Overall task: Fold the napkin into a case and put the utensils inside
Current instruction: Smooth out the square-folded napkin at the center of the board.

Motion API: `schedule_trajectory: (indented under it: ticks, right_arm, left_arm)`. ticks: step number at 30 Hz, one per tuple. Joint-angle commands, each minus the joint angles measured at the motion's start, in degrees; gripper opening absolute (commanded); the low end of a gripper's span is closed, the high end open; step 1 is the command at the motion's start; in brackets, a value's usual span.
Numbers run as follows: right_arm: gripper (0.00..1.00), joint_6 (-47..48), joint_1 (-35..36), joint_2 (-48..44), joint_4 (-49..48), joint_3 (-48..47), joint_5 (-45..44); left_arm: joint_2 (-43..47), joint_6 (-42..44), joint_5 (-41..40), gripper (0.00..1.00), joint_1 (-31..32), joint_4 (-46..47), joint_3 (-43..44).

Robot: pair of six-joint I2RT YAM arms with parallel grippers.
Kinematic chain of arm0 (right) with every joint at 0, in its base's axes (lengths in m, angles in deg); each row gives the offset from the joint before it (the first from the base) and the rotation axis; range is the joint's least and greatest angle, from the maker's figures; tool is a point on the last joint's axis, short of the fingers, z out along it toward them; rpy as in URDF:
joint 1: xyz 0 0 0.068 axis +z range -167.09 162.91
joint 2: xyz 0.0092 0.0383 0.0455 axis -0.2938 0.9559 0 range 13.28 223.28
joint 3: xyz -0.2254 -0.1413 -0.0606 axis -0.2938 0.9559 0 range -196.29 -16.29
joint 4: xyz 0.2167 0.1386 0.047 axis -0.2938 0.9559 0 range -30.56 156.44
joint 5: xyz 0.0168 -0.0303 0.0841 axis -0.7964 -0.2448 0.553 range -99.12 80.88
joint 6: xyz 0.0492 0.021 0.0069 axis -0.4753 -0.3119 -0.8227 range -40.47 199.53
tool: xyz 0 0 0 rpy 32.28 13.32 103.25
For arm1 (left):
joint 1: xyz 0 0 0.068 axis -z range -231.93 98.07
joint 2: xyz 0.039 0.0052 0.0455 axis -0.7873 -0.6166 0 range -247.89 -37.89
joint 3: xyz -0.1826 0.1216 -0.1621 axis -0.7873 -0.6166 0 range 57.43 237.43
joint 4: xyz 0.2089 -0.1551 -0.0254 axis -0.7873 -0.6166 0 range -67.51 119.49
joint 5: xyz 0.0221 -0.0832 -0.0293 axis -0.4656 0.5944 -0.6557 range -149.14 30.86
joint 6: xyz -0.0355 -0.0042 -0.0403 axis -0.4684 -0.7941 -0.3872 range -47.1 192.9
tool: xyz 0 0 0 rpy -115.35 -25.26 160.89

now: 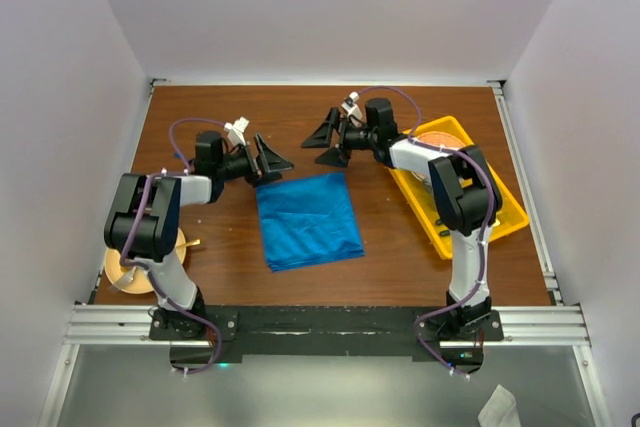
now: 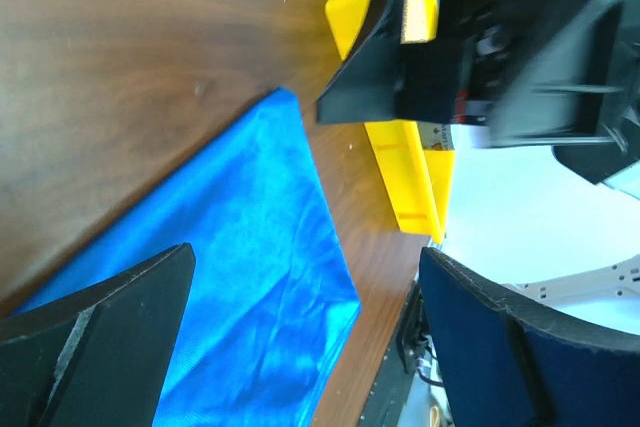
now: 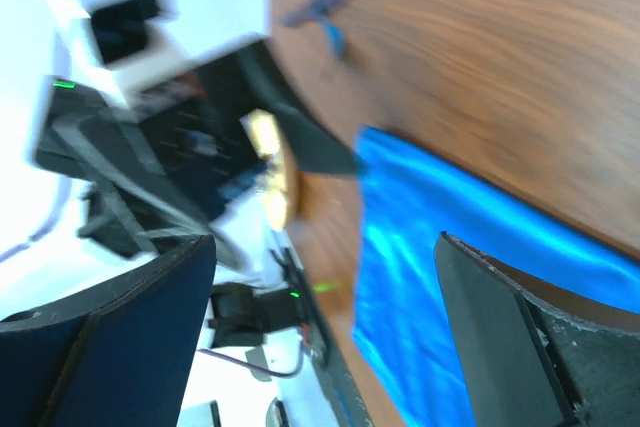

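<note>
At the near left corner of the worktop, a brown surface with a streaked wood grain, a round tan disc is seen, partly covered by the left arm. In the middle of the worktop the napkin lies flat, folded into a roughly square, layered shape. It is a bright blue cloth with a smooth, faintly shiny surface, soft creases and stacked edges showing along its near side. Just beyond its far left corner the left tool is held above the wood with its black, wedge-shaped fingers spread wide and nothing between them. Over the bare wood past the napkin's far edge, the right tool is likewise held with its fingers wide apart and nothing gripped. The two tools face each other across a gap. In the top view the utensils are made out as thin, gold and silver pieces lying on the tan disc, apart from the napkin, though they are too small for more to be told. Along the right edge, toward the far right corner, a long yellow plastic tray with upright walls is set at a slant, and a round tan object lies at its far end.
</note>
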Motion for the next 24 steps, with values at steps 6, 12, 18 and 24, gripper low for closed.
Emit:
schedule_trajectory:
  ticks: [6, 12, 18, 24]
  right_arm:
    - [0.98, -15.3, 3.8, 4.5, -14.1, -1.5, -0.7]
    - [0.98, -19.4, 4.3, 8.0, -19.3, -0.4, -0.5]
    - [0.98, -16.9, 2.7, 11.0, -19.0, 1.3, 1.8]
    - [0.98, -8.1, 0.1, 11.3, -12.0, 1.6, 4.3]
  left_arm:
    - [-1.7, -0.9, -1.5, 1.0, 0.4, 3.1, -3.3]
    - [-3.8, 0.5, -2.9, 1.0, 0.4, 1.5, -3.5]
    - [-5.7, 0.4, -3.5, 1.0, 0.0, -0.9, -3.4]
    - [-6.5, 1.7, -5.0, 1.0, -0.7, -3.6, -3.5]
